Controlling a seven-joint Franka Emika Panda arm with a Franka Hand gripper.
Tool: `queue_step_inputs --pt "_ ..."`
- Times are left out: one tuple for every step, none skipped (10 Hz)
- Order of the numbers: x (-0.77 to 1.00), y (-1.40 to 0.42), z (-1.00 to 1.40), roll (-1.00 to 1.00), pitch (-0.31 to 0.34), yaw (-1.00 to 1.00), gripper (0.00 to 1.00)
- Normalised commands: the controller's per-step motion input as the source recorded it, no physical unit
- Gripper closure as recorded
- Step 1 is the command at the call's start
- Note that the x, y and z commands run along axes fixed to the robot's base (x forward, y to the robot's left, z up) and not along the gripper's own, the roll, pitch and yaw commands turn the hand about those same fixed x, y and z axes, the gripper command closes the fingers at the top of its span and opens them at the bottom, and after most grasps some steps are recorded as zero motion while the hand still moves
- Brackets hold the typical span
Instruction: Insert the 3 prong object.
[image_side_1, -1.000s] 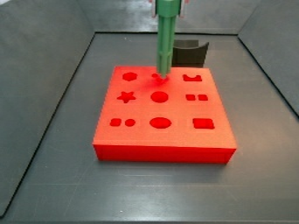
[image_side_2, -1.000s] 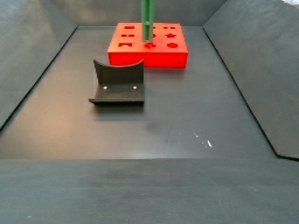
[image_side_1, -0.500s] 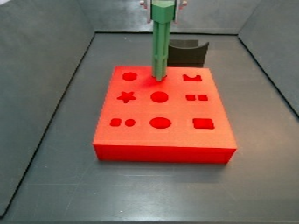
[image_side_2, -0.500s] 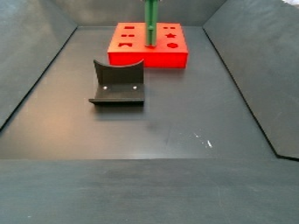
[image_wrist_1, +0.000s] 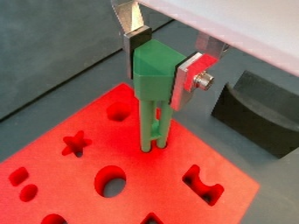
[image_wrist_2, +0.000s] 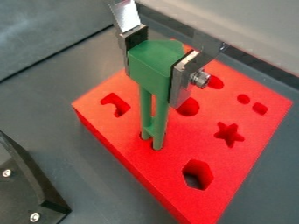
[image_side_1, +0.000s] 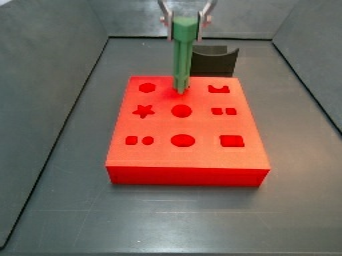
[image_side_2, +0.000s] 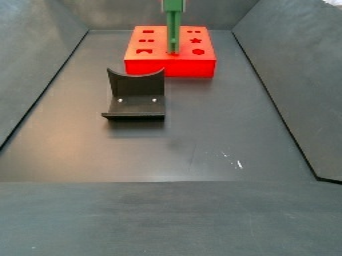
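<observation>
Three-prong object (image_wrist_1: 152, 101): a long, bright green plastic rod with lengthwise grooves, held upright over the red block (image_side_1: 187, 140), its lower end at a hole (image_side_1: 179, 88) in the back row, at about 12 o'clock on the block's top face in a side view. In both wrist views the tip meets the red surface at that hole; how deep it sits cannot be told. Red block: flat, matte, its top cut with shaped recesses, among them a star (image_wrist_1: 76, 143), a round hole (image_wrist_1: 110, 182) and a square (image_side_1: 231, 141); the others seen are empty. Gripper (image_wrist_2: 156, 63): silver plate fingers (image_wrist_1: 136, 31) closed narrowly on the rod's wider green head. Fixture (image_side_2: 135, 96): dark L-shaped bracket on the grey floor, well apart from the block.
</observation>
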Motion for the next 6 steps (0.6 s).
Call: queue_step_inputs --pt "0.10 -0.01 -0.40 0.19 0.003 0.00 1.00" --pt "0.09 0.00 -0.42 0.18 0.050 0.00 1.00" --pt "0.07 0.00 -0.43 0.14 0.054 0.00 1.00" --pt "0.03 0.00 -0.42 0.14 0.050 0.00 1.00" --pt "0.05 0.00 -0.27 0.07 0.037 0.00 1.00" --pt "0.00 0.00 0.00 0.00 0.000 0.00 1.00"
